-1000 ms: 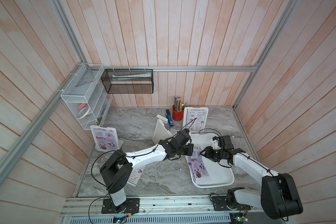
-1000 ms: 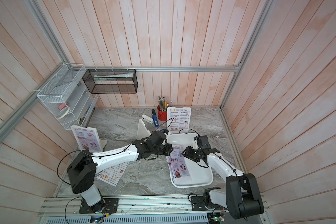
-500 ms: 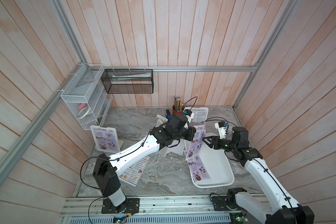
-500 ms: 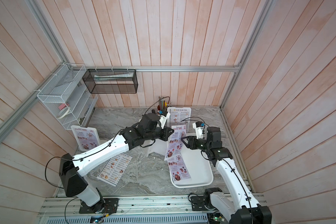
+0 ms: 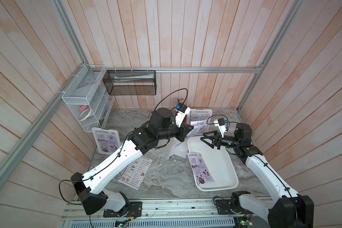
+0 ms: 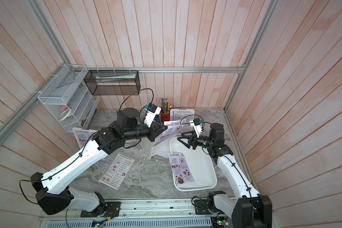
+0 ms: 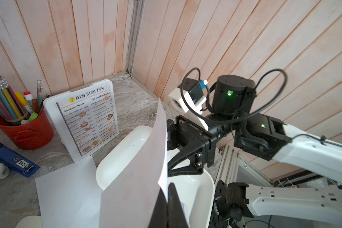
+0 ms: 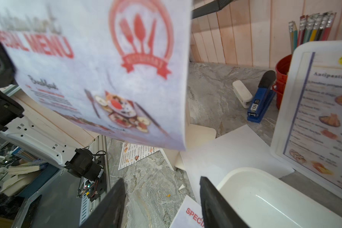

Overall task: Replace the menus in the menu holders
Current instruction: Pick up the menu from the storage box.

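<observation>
Both top views, read from left to right, show first a filled menu holder (image 5: 105,129) at 9 o'clock on the surface (image 5: 166,177), with a pinkish sheet in it, and a loose DIM SUM INN sheet (image 5: 136,171) lying flat at 7 o'clock. Near the middle the left claw (image 5: 186,131) is closed tight on one long edge of a held SPECIAL MENU sheet (image 5: 199,126) and carries it in the air, almost standing on its edge. The long axis of this sheet runs roughly from 7 o'clock to 1 o'clock, and its red heading points to 1 o'clock, away from the left arm. Just under it, at 7 o'clock of the left claw, stands the empty menu holder (image 5: 169,152), white and showing its back; on which side its slot opens I cannot tell. The right claw (image 5: 206,139) hovers over the far end of the tray (image 5: 223,165), its jaws well apart and nothing between them. The held sheet lies at 10 o'clock of this claw, just beside it but not touching, so I judge that the right arm is the nearer one to catch the free heading end, and that the coming move depends on bringing this long axis in line with the empty holder below. A spare SPECIAL MENU sheet (image 5: 200,170) lies in the tray.
</observation>
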